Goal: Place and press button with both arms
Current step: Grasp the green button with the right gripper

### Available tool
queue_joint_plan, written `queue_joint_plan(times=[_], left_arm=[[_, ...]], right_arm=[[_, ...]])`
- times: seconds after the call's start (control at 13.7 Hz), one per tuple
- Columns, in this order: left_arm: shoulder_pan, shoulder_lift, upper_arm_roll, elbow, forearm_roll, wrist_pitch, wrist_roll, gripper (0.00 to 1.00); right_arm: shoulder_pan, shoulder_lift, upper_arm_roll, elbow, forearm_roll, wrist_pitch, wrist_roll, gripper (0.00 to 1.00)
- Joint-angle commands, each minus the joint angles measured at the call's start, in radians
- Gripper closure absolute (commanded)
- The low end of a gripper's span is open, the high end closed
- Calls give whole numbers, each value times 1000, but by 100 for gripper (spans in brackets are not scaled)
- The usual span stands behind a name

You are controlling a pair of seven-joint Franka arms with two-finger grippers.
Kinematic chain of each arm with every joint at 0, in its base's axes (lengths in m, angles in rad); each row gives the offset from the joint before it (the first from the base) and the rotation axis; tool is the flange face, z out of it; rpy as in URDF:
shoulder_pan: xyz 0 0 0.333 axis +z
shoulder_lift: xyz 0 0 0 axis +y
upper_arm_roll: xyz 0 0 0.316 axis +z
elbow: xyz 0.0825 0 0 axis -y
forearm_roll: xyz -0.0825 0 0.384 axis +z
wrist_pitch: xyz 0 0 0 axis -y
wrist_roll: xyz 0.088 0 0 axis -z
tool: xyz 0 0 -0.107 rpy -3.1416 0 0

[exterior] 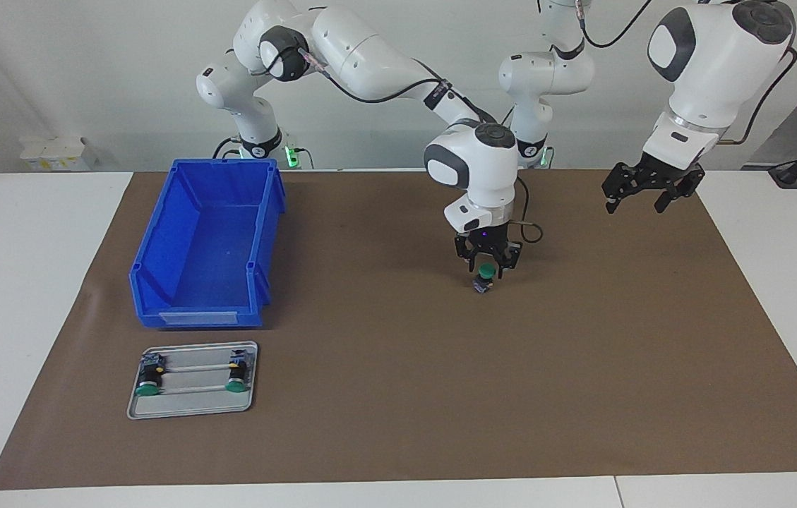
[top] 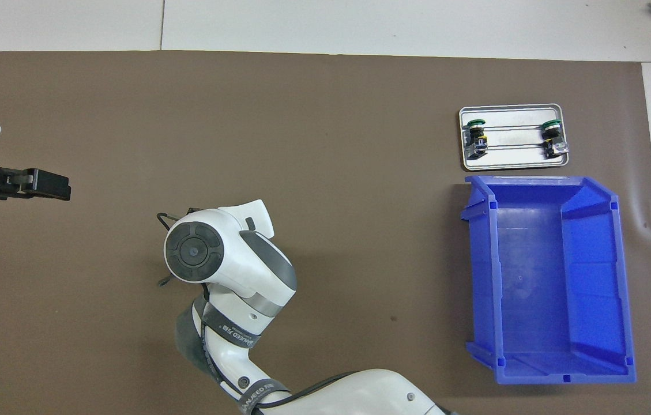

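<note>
A button (exterior: 485,276) with a green cap stands on the brown mat (exterior: 398,395) near the table's middle. My right gripper (exterior: 487,268) points straight down over it. Its fingers (exterior: 472,264) stand apart, one on each side of the green cap and close to it. In the overhead view the right arm's wrist (top: 218,253) hides both that gripper and the button. My left gripper (exterior: 636,204) (top: 48,184) hangs open and empty above the mat toward the left arm's end, where that arm waits.
A blue bin (exterior: 158,240) (top: 478,276) with nothing in it sits toward the right arm's end. Beside it, farther from the robots, a metal tray (exterior: 193,398) (top: 512,158) holds two more green-capped buttons (exterior: 149,384) (exterior: 234,381).
</note>
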Motion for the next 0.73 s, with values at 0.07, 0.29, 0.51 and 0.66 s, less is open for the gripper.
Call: queue_joint_plan(times=[0.07,0.29,0.51,0.66], left_arm=[[-48,127,34,152,19,-75,-7,1],[-56,141,35,132,19,-52,-11,1],[-56,121,37,127,19,-46,-9,1],[-48,93,37,81,19,-46,-6,1]], right_arm=[[-6,-11,-1,-9,-8,8,4,100],[-14,-9,-3,-1,-17,-2,2,100],[-34,-47,-18,6,-32,-16,-7,100],[-92,-131,-19,-18,-54,-44,-42,100]])
